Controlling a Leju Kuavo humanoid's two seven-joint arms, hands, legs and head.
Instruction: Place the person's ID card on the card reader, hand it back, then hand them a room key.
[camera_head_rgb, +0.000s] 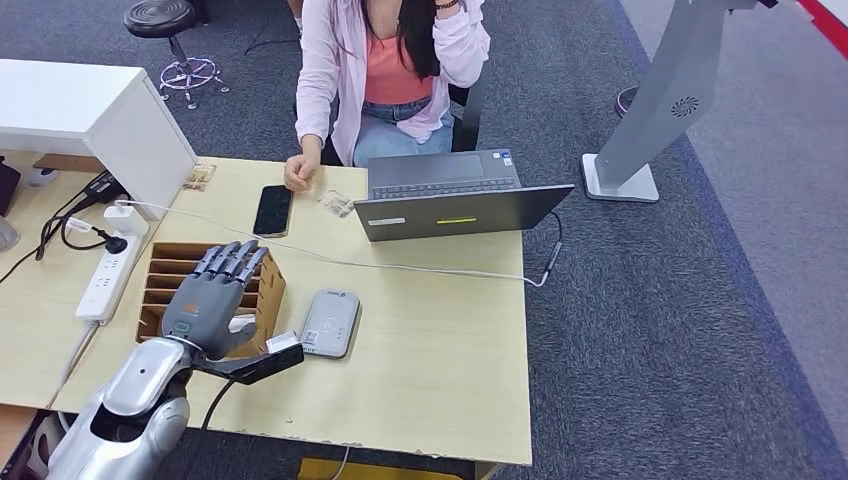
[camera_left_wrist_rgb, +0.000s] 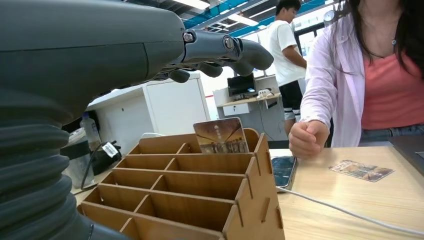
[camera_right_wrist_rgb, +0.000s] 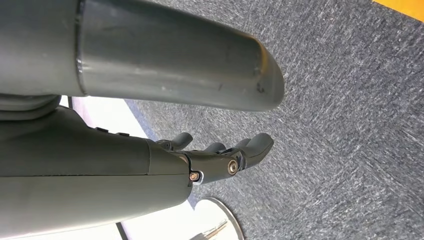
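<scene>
Over the slotted wooden card rack (camera_head_rgb: 165, 285) at the desk's left side, the left hand (camera_head_rgb: 212, 290) hovers palm-down with its fingers stretched forward and slightly apart, holding nothing. One room key card (camera_left_wrist_rgb: 221, 136) stands upright in the rack's far compartment — a thin rectangle, printed in browns, its face toward the wrist camera and its long axis across the slot. Another room key card (camera_head_rgb: 337, 204) lies flat on the pale wood desk (camera_head_rgb: 440, 340) beside the person's fist (camera_head_rgb: 299, 172), its long axis angled across the desk. The card reader (camera_head_rgb: 330, 322) — a grey rounded slab — sits just beside the rack. The right hand (camera_right_wrist_rgb: 220, 155) hangs above dark carpet, fingers loosely extended, empty.
</scene>
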